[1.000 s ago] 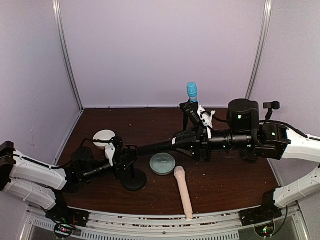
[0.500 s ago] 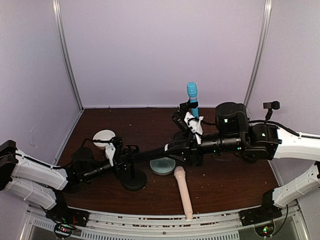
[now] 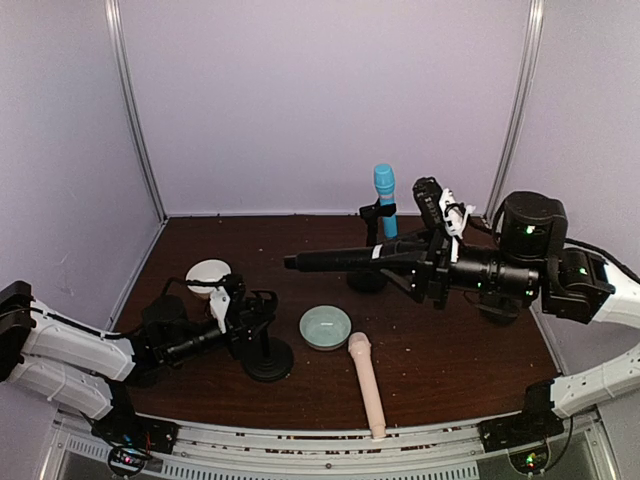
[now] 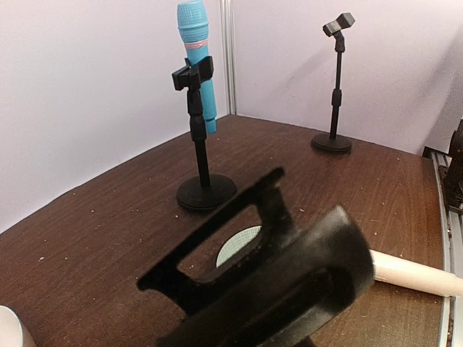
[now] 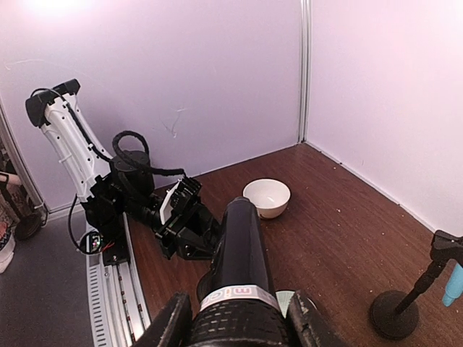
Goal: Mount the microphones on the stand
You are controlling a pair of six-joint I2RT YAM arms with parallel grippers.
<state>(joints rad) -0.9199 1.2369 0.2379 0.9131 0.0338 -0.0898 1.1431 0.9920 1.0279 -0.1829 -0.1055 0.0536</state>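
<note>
My right gripper (image 3: 428, 268) is shut on the black microphone (image 3: 340, 260) and holds it level above the table, its free end pointing left. In the right wrist view the black microphone (image 5: 242, 260) sits between my two fingers (image 5: 171, 325). My left gripper (image 3: 250, 318) is shut on the post of a short black stand (image 3: 268, 360); its empty clip (image 4: 268, 253) fills the left wrist view, where my own fingers do not show. The light blue microphone (image 3: 384, 195) stands clipped upright in the back stand (image 4: 206, 191). The pink-beige microphone (image 3: 366, 385) lies on the table near the front.
A white bowl (image 3: 208, 272) sits at the left, beside my left arm. A pale green bowl (image 3: 325, 326) sits between the held stand and the pink-beige microphone. A third, empty stand (image 4: 336, 79) shows far off in the left wrist view. Walls close in the back and sides.
The right arm first brought the black microphone's free end down to the held stand's clip. It has since lifted it up and back to the right. The left arm has stayed put.
</note>
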